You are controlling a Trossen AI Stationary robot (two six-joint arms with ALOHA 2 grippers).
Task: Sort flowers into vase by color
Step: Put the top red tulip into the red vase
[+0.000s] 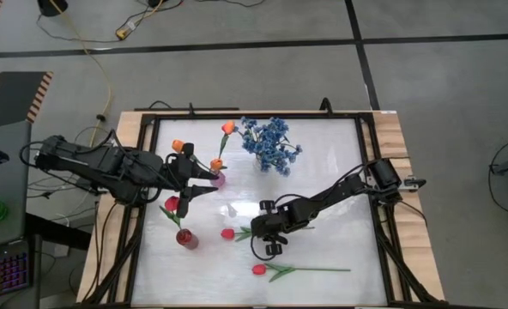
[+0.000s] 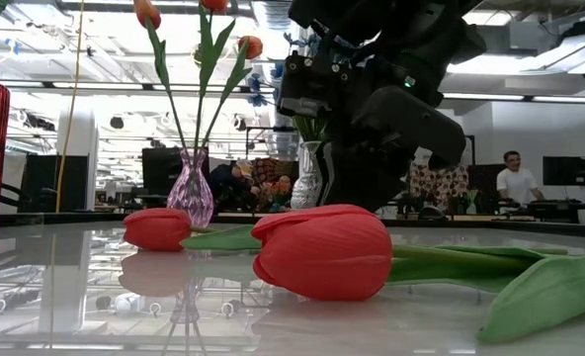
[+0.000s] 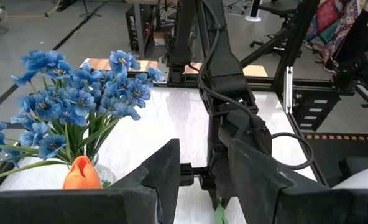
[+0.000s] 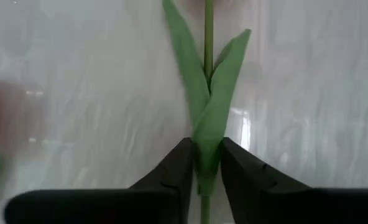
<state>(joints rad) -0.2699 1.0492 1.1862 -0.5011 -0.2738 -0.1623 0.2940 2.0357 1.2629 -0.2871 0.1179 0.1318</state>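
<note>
Tulip stem (image 4: 208, 62), pinched between right fingers (image 4: 171, 177)

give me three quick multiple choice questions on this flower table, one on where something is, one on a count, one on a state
1. Where do the small blue blossom sprigs stand?
A. in a pale vase at the table's far side
B. flat at the near edge
C. in the dark red vase

2. How many red tulips lie flat on the white tabletop?
A. none
B. two
C. four

3. What are the right gripper fingers doing?
A. hanging wide open in the air
B. closing around a green tulip stem
C. holding a vase

Answers: 1 A, the high view shows them upright at the far side. 2 B, two lie near the right gripper. 3 B, the right wrist view shows the stem between them.
</note>
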